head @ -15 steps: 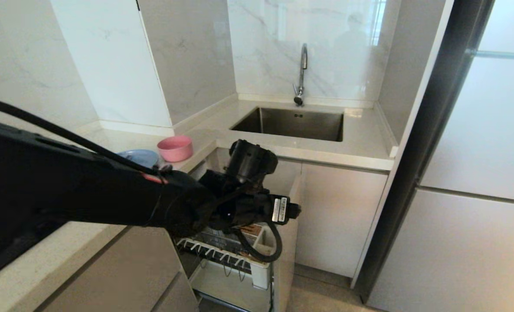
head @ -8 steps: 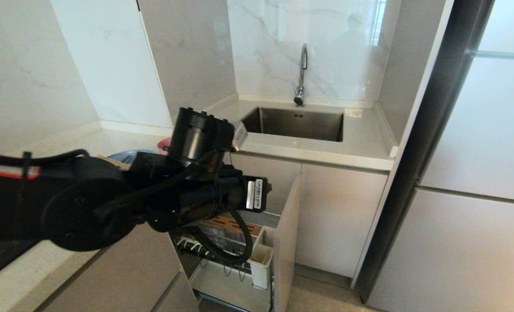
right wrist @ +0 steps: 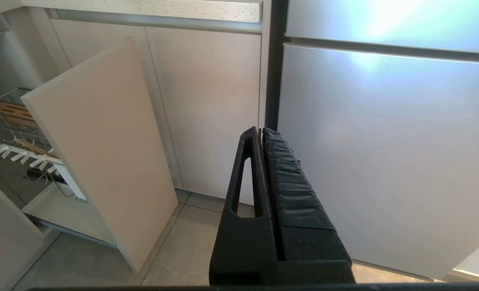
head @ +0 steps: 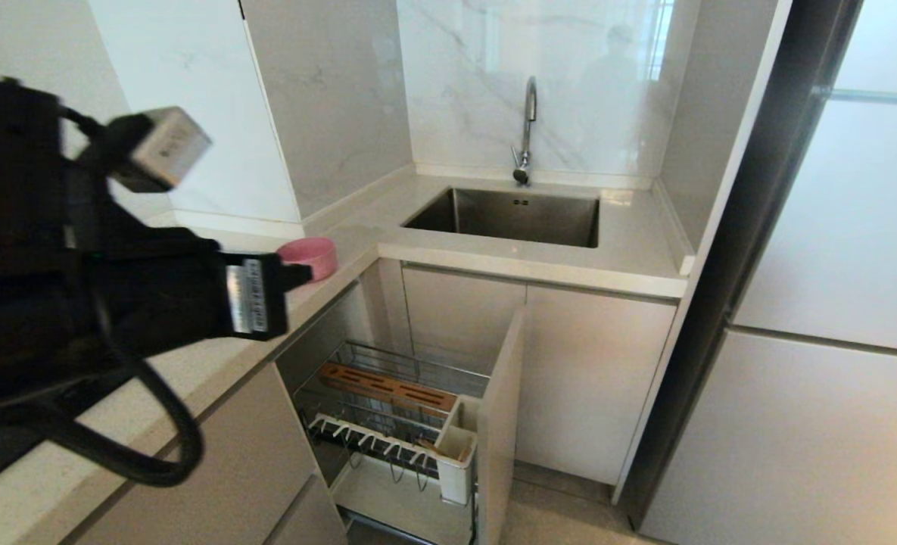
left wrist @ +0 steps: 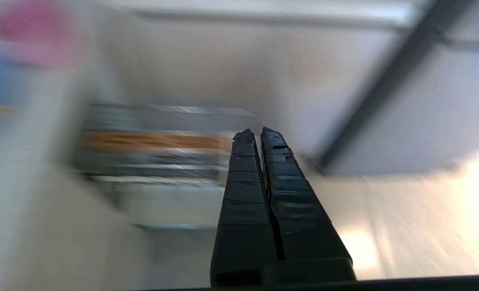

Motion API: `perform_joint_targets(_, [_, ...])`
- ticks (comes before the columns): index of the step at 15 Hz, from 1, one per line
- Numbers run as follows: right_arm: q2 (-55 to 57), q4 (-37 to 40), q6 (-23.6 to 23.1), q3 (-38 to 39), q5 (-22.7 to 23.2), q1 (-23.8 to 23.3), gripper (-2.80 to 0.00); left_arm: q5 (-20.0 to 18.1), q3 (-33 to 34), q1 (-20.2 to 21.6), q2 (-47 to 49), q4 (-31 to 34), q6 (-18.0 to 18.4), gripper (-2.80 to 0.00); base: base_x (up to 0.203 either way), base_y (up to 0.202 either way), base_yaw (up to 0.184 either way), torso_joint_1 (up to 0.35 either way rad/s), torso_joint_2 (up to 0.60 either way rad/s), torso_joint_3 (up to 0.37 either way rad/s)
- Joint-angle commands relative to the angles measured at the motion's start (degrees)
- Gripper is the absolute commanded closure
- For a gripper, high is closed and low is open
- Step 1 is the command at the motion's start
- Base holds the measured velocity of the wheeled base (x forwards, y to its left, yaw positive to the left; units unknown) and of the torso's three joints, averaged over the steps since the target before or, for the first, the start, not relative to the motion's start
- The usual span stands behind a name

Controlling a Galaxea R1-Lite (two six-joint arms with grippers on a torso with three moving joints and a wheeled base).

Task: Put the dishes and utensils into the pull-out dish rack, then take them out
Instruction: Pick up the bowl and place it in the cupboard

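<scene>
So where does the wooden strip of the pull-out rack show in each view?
Head view: wooden strip, low centre, inside the rack.
Left wrist view: blurred orange-brown band beside the fingertips.
Right wrist view: at the far edge.
Shared landmark: beige front panel.

Pale speckled stone countertop [head: 387, 227] around the sink corner

A small pink round bowl [head: 310, 256] stands on it near the front edge.

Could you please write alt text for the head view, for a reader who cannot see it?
A chrome pull-out dish rack stands open under a pale counter, with a wooden strip, white prongs and a white utensil cup. The robot's black left arm fills the left side, above the counter beside a pink bowl. Behind are a steel sink and faucet.
</scene>
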Motion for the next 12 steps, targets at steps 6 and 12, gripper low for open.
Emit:
perform_joint_targets(6, [0.0, 0.0, 0.0, 0.5, 0.0, 0.0, 0.00, -3.7, 2.9, 21.2, -27.4, 6.6, 7.3, 0.00, 0.000, 0.000, 0.000, 0.000, 0.00, 0.000])
perform_joint_targets(12, [0.0, 0.0, 0.0, 0.4, 0.0, 0.0, 0.00, -3.5, 14.7, 31.2, -42.3, 6.5, 13.2, 0.00, 0.000, 0.000, 0.000, 0.000, 0.00, 0.000])
